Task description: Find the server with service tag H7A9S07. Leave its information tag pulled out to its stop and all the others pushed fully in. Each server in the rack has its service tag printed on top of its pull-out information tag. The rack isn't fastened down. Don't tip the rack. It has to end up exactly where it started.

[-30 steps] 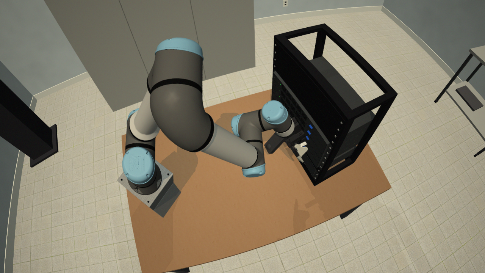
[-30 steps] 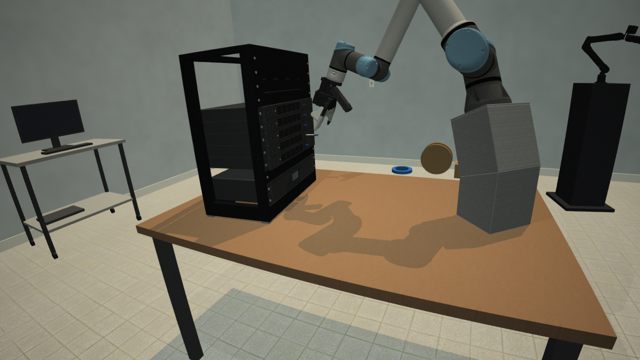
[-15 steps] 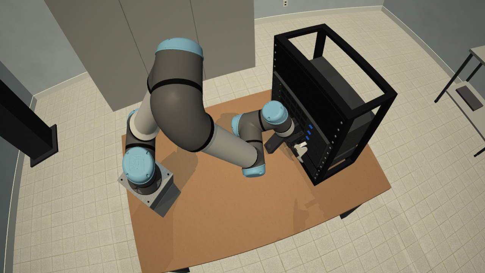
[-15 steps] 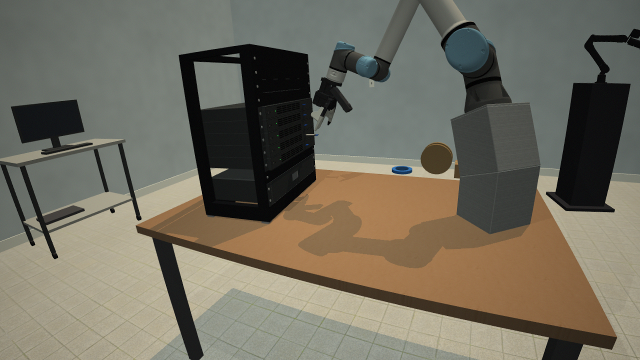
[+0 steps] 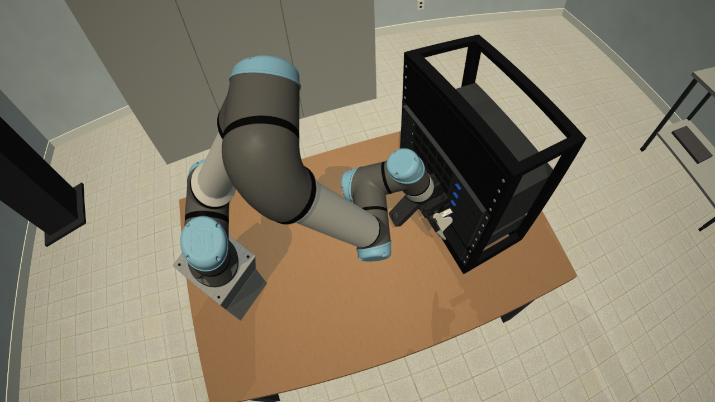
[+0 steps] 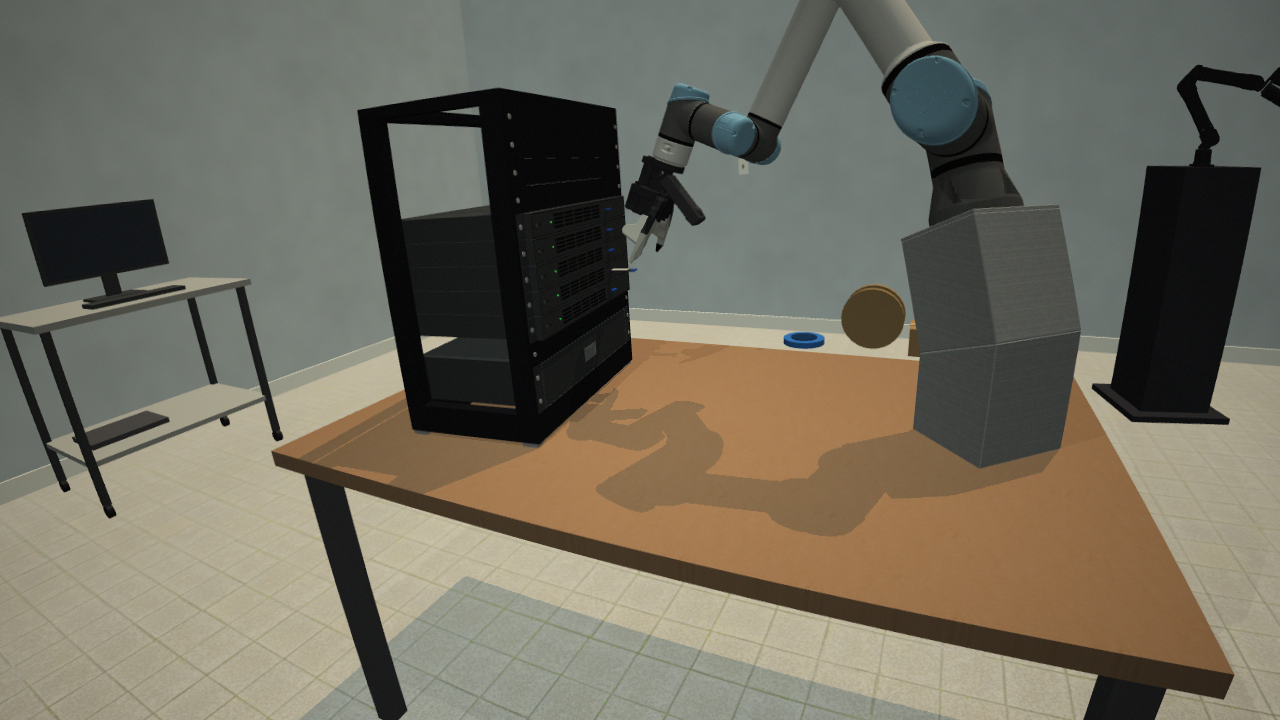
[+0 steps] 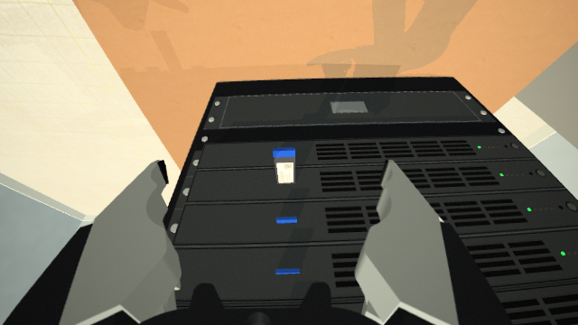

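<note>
The gripper (image 5: pixel 439 220) (image 6: pixel 646 254) (image 7: pixel 275 162) is hovering by the rack's front, fingers spread wide w/ nothing between 'em. Going L to R in the ext. view: a cart (image 5: pixel 667 116) (image 6: pixel 76 420) is standing well apart from the rack, carrying a monitor (image 6: pixel 96 241). Now the rack (image 5: pixel 549 154) (image 6: pixel 508 268) (image 7: pixel 334 84) itself, standing upright on the table (image 5: pixel 319 320) (image 6: pixel 760 385) (image 7: pixel 244 36). One info tag (image 5: pixel 446 213) (image 6: pixel 621 269) (image 7: pixel 284 172) is sticking out of the rack's front, below the gripper, blue end outermost; its no. is too small to read. Other blue tabs (image 5: pixel 455 195) (image 7: pixel 286 220) are sitting close against the rack's front. R of the rack, the arm (image 5: pixel 344 215) (image 6: pixel 792 71) is reaching over from its metal pedestal (image 5: pixel 247 295) (image 6: pixel 948 394); farther R of the rack, a black stand (image 6: pixel 1172 286) is showing, approx. behind that pedestal.
</note>
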Action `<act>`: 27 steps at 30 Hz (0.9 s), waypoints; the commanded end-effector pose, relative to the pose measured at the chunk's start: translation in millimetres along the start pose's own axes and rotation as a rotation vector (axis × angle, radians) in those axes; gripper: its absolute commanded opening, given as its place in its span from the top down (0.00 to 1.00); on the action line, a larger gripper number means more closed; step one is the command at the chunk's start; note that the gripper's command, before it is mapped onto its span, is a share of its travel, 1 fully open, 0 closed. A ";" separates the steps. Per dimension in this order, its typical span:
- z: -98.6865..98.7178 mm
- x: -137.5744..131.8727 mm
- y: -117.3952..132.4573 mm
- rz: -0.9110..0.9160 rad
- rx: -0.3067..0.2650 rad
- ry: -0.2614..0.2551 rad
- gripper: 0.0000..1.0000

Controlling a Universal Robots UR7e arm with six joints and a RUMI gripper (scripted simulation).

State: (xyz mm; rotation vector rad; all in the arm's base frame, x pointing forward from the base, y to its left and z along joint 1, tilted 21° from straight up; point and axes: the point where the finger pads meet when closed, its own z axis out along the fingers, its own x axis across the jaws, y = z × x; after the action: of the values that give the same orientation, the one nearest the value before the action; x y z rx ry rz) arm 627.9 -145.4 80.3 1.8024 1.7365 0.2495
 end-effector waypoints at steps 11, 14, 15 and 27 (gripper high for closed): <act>1.1 1.2 -2.1 0.009 0.007 0.004 0.00; 1.5 1.5 -2.8 0.011 0.009 0.005 0.00; 1.6 1.6 -3.0 0.012 0.009 0.006 0.00; 3.0 2.7 -5.5 0.020 0.017 0.009 0.00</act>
State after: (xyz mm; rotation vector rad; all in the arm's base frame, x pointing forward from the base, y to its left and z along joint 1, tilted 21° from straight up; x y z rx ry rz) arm 625.5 -144.3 74.7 1.8295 1.7336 0.2517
